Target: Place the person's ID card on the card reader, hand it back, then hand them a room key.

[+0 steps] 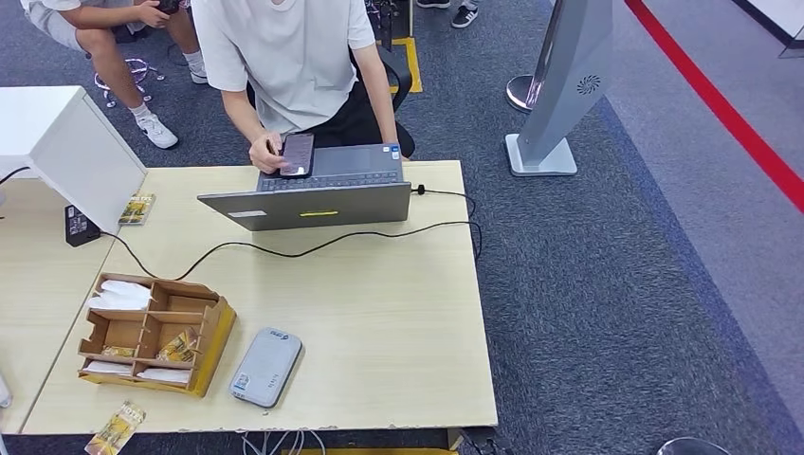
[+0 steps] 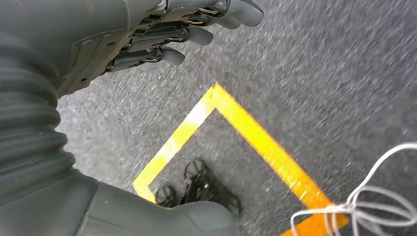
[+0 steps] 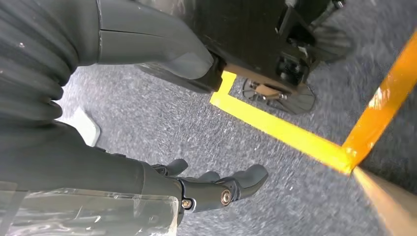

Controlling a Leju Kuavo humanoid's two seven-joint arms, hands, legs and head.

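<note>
My pale wooden desk (image 1: 379, 313) stands on dark grey carpet; the grey card reader (image 1: 266, 367) lies near its front edge beside a cardboard organiser (image 1: 152, 334). Across the desk a person's hand (image 1: 268, 152) holds a dark phone (image 1: 297, 154) over a laptop (image 1: 322, 194). My left hand (image 2: 162, 34) and right hand (image 3: 206, 189) hang over yellow floor tape (image 2: 255, 137), fingers apart, holding nothing.

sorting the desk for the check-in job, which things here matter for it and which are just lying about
For the job: grey card reader; cardboard organizer with cards in its compartments; person's hand; left hand and right hand, both empty.

Lying about: laptop; phone; black cable; packet.
</note>
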